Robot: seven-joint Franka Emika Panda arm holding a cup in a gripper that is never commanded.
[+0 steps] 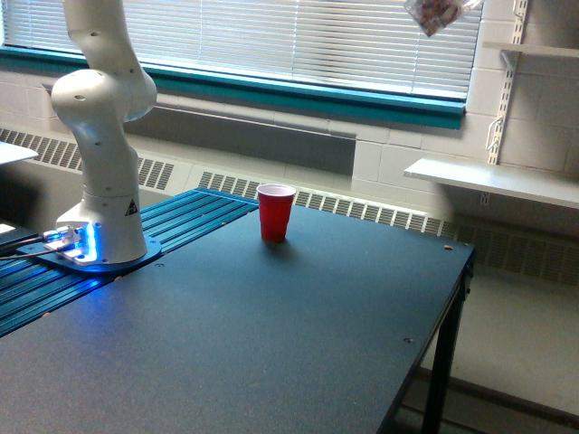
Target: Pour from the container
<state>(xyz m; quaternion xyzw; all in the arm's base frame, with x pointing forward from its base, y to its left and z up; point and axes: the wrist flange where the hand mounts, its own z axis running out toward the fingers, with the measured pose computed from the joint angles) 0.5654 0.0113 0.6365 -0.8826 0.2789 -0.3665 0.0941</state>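
The container (432, 14), a small clear cup with mixed-colour bits inside, hangs tilted at the very top edge of the exterior view, right of centre and high above the table. Whatever holds it is cut off by the frame's top edge, so the gripper itself does not show. A red plastic cup (276, 212) stands upright on the dark table (271, 344), far below the container and well toward the exterior view's left of it. Nothing is visibly falling from the container.
The arm's white base and lower links (99, 163) stand on a blue ribbed plate (181, 226) at the exterior view's left. White shelves (493, 179) hang on the wall at the right. The table's right edge (452, 298) drops to the floor.
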